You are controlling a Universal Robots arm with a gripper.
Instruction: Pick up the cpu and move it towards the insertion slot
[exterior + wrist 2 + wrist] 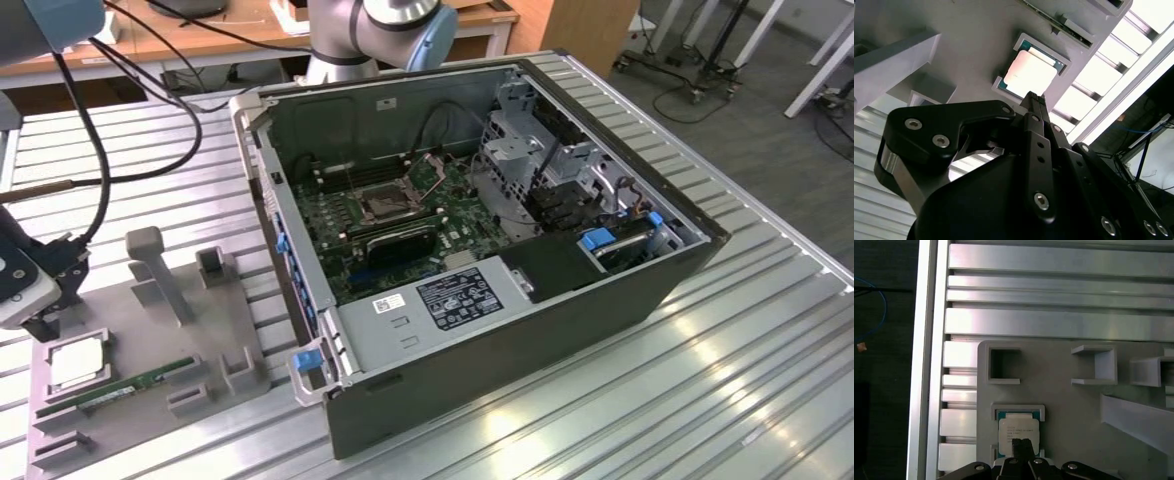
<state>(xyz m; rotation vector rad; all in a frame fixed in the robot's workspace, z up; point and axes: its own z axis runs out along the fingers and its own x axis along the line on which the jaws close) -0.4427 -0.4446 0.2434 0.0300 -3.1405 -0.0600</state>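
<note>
Gripper above cpu, cpu in tray, slot far off

Gripper [40, 322] sits at the exterior view's far left, hanging over the far-left corner of the grey tray [254, 310]. Jaws look pressed together w/ nothing between them. In both wrist views the two black fingertips [1021, 444] read as one narrow tip, though the angle is poor, so prob. closed rather than surely. Tip is over the cpu [76, 362] edge; it doesn't touch.

Cpu lies flat in a square recess of the tray, silvery face up, pale rim showing, not lifted. In the second wrist view the cpu [1030, 71] is just past the gripper [1034, 99] tip; in the first wrist view the cpu [1018, 432] is partly covered by it.

Just beside the cpu towards the exterior view's bottom, a long green memory stick [120, 390] lies in its own tray groove. Further right on the tray are several upright grey holders [150, 270], none holding a part.

Right of the tray, the open pc case [561, 320] lies on its side on the slatted aluminium table [761, 360], motherboard [454, 235] exposed. Insertion slot [387, 203] is on the board, shiny metal frame w/ dark centre, well apart from cpu and gripper. Arm base [367, 30] stands behind the case.
</note>
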